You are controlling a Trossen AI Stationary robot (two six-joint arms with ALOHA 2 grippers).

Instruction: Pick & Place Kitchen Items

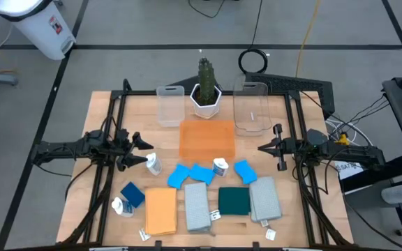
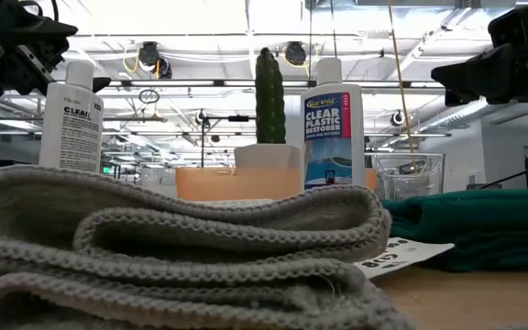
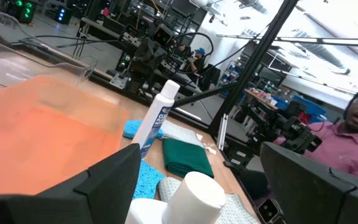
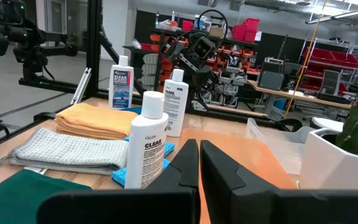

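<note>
Left pincer gaping wide near a white bottle, gripping nothing yet.

The left gripper (image 1: 144, 152) is hovering with fingers spread, a white bottle (image 1: 153, 164) standing just beyond them, beside blue sponges (image 1: 189, 174) and folded cloths (image 1: 196, 206). Farther across the table (image 1: 103, 118), the right gripper (image 1: 265, 147) is hanging pressed shut and empty, beside the orange tray (image 1: 206, 138).

Bare table (image 1: 103, 125) flanking the orange tray (image 1: 206, 139); crowded items in front
</note>
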